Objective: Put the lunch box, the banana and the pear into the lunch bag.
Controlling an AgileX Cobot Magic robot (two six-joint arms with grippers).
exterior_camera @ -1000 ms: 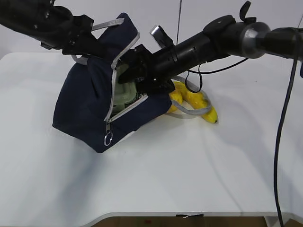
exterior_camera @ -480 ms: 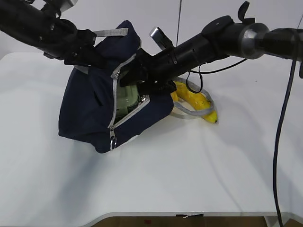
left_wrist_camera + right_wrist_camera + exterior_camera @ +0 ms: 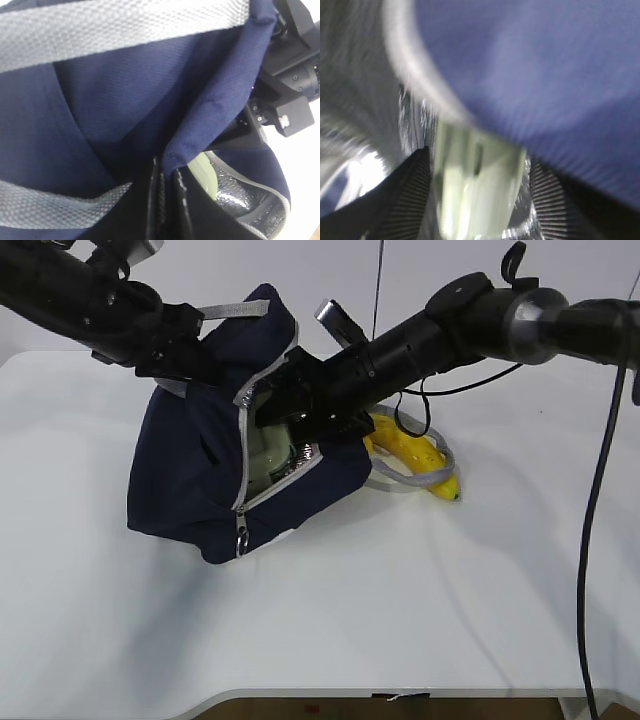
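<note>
A white table (image 3: pixel 330 610) carries the lunch bag (image 3: pixel 190 475), tilted with its zipper mouth gaping toward 3 o'clock. The lunch box (image 3: pixel 268 452) sits inside that mouth — pale green in the exterior view, blurred in the right wrist view, where the right gripper (image 3: pixel 477 192) has its fingers on either flank of it. The left gripper (image 3: pixel 165 200) pinches the bag's navy rim. The banana (image 3: pixel 415 455) lies on the table at the bag's 3 o'clock, under a grey strap (image 3: pixel 405 480). The pear cannot be made out — hidden behind the arm.
</note>
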